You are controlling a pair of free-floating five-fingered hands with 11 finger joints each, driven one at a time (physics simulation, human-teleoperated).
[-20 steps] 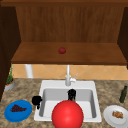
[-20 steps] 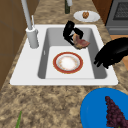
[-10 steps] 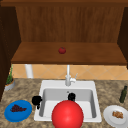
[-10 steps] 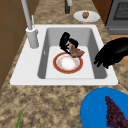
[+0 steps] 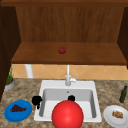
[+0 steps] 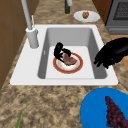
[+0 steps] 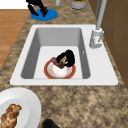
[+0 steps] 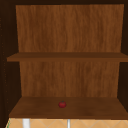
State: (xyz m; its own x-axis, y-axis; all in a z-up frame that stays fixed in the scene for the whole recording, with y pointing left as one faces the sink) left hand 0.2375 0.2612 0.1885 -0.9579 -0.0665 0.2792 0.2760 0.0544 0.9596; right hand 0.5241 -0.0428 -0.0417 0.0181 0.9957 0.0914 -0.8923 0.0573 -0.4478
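Observation:
A red-rimmed white plate (image 6: 79,65) (image 7: 47,71) lies on the floor of the white sink (image 6: 65,81) (image 7: 62,81). A brown piece of food (image 6: 70,60) (image 7: 55,61) rests on it. My right hand (image 6: 59,51) (image 7: 69,57) (image 5: 71,98) is down on the plate, its fingers curled round the food. My left hand (image 5: 36,100) (image 6: 112,53) (image 7: 37,4) hangs idle over the sink's front left corner, fingers relaxed and drooping, beside the blue plate of grapes (image 5: 18,110) (image 6: 100,110). A red round shape (image 5: 67,115) hides the basin's front in the front view.
The faucet (image 5: 68,78) (image 6: 31,35) (image 7: 97,36) stands behind the basin. A white plate with bread (image 5: 117,115) (image 7: 17,107) and a dark bottle (image 5: 123,94) sit on the right counter. A potted plant (image 5: 9,81) is at the far left. A red fruit (image 8: 62,104) lies on the lower shelf.
My right hand has come down from above the front half of the basin onto the plate, bringing the brown food with it. The left hand has stayed still.

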